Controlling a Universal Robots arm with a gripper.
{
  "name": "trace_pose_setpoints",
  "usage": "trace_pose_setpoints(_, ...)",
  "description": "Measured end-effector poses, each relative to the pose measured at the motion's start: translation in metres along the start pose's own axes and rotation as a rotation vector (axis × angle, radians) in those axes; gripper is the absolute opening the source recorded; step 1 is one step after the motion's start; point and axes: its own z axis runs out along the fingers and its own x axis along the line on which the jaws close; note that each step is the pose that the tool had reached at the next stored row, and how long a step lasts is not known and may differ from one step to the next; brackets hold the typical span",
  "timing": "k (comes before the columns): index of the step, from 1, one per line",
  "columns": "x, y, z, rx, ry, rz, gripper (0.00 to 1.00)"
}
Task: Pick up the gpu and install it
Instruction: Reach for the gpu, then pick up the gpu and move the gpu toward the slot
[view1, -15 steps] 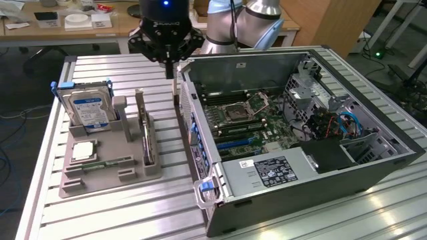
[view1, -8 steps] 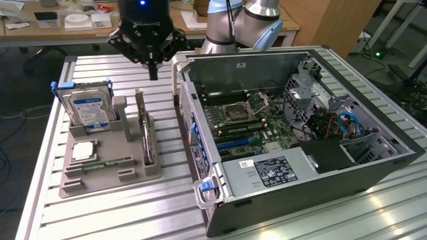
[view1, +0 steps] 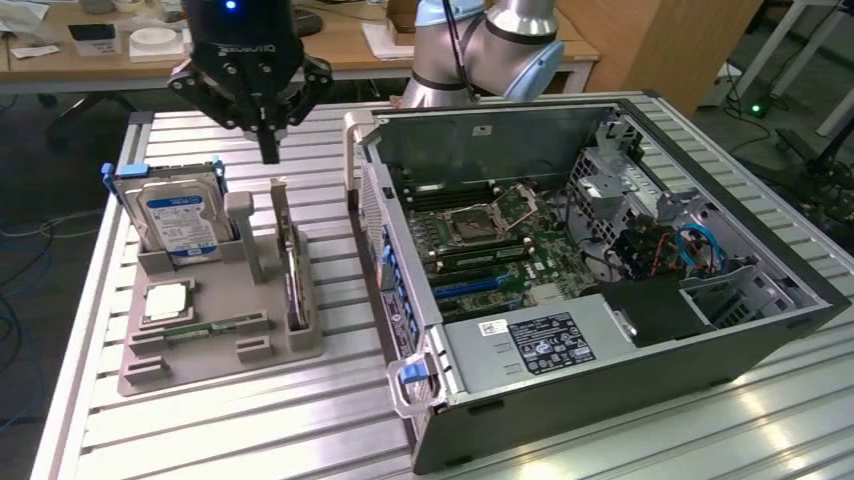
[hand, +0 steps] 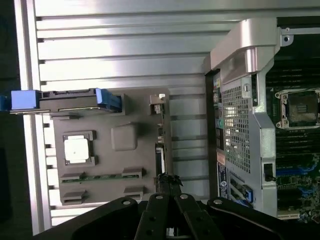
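Gripper (view1: 271, 150), upper left in exterior view, jaws pressed together, empty, hovers above gpu (view1: 290, 262); card stands on edge in grey fixture (view1: 220, 345) slot, likely for top-down grasp.

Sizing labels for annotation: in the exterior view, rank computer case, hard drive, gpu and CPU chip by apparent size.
1. computer case
2. hard drive
3. gpu, seen edge-on, so its rank against the hard drive is unsure
4. CPU chip

Bright overhead light, glare on table (view1: 747, 420)
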Motion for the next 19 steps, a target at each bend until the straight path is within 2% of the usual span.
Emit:
trace_pose_setpoints(2,0.0057,-0.0004,-0.0002,0.0001,0.0001,0.000,0.10)
trace_pose_setpoints(19,0.0057,-0.0008,-0.0002,0.0000,0.0000,0.000,0.11)
